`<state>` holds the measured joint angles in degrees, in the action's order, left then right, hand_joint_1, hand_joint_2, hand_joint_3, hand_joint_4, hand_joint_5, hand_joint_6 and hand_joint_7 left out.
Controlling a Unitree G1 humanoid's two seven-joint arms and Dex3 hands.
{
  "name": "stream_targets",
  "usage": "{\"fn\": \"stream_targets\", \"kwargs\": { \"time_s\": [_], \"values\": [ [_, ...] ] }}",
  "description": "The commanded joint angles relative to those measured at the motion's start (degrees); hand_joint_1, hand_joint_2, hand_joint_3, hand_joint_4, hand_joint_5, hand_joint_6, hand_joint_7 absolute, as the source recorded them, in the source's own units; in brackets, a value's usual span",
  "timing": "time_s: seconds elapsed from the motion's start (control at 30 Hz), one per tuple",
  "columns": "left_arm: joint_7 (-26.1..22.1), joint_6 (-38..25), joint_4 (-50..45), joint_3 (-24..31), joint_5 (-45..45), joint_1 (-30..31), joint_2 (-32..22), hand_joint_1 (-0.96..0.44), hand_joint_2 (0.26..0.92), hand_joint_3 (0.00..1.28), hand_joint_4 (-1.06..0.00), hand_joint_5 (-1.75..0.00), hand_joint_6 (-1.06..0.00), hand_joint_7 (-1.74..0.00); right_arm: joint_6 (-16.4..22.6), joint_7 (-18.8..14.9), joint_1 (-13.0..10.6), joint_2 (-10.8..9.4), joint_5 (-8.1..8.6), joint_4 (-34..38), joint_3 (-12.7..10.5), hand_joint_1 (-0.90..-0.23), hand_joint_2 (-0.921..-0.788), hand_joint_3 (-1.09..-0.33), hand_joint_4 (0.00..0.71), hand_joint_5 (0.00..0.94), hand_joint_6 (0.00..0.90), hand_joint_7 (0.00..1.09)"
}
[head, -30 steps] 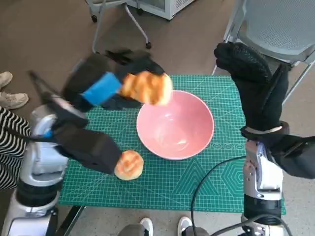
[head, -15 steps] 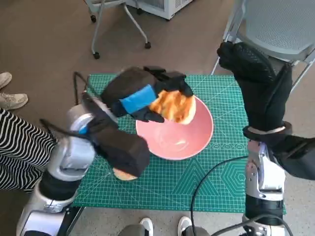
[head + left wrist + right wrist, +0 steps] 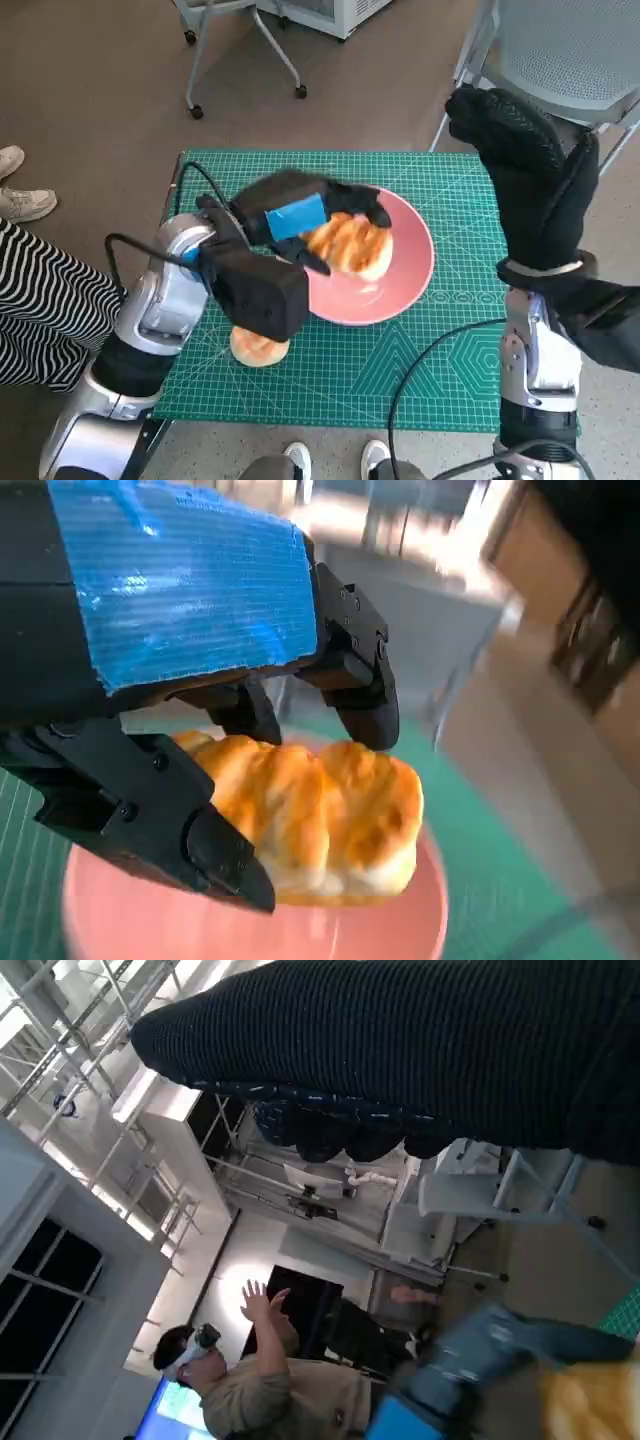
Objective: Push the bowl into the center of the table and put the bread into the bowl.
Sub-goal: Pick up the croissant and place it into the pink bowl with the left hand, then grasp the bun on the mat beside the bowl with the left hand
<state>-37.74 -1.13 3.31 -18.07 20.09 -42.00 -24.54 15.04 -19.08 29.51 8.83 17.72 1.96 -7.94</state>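
A pink bowl [image 3: 400, 270] sits on the green cutting mat [image 3: 440, 350] near the table's middle. My left hand [image 3: 300, 215], black with blue tape, holds a golden bread roll [image 3: 350, 247] just above the bowl. The left wrist view shows the fingers [image 3: 355, 685] wrapped round the roll [image 3: 320, 820] above the pink bowl [image 3: 420, 930]. A second roll [image 3: 258, 348] lies on the mat at the front left, partly hidden under my left forearm. My gloved right hand [image 3: 520, 165] is raised above the table's right edge, holding nothing, fingers extended.
A grey mesh chair [image 3: 570, 60] stands behind the table on the right, and a wheeled chair base [image 3: 245, 50] behind it. A person's striped sleeve [image 3: 40, 310] and shoe [image 3: 20, 200] show at the left. A person [image 3: 260, 1380] is in the right wrist view.
My left hand has carried the roll rightward and down, from above the bowl's left rim to over the bowl. The right hand has stayed raised.
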Motion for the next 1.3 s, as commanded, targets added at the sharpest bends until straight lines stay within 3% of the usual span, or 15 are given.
{"fn": "stream_targets", "kwargs": {
  "time_s": [0.03, 0.37, 0.93, 1.3],
  "values": [
    [-3.88, -2.19, -3.22, 1.1, -1.76, -1.22, -1.98, -0.24, 0.827, 0.01, -0.25, -0.02, -0.34, -0.14, -0.1, 0.63, -1.42, 0.1, -0.7, 0.11, -0.22, -0.669, -0.921, -0.635, 0.174, 0.004, 0.014, 0.6],
    [-4.22, -0.22, -9.88, 5.87, -3.39, 2.02, -6.3, -0.33, 0.814, 0.0, -0.17, 0.0, -0.33, -0.08, -0.18, 1.4, -1.58, -0.34, -1.15, -0.29, 0.25, -0.668, -0.921, -0.636, 0.174, 0.003, 0.018, 0.6],
    [-7.86, -1.88, -23.39, 23.98, -15.03, 15.93, -19.35, -0.39, 0.803, 0.0, -0.16, 0.0, -0.35, -0.08, -0.54, 1.59, -1.98, -0.35, -0.49, -0.67, 0.41, -0.667, -0.921, -0.636, 0.176, 0.003, 0.024, 0.6],
    [-9.25, 7.15, -23.05, 30.89, -20.29, 27.94, -23.06, -0.37, 0.788, 0.0, -0.23, -0.03, -0.38, -0.1, -1.06, 1.6, -1.96, -0.48, -0.26, -0.88, 0.63, -0.671, -0.921, -0.63, 0.174, 0.002, 0.027, 0.59]
  ]
}}
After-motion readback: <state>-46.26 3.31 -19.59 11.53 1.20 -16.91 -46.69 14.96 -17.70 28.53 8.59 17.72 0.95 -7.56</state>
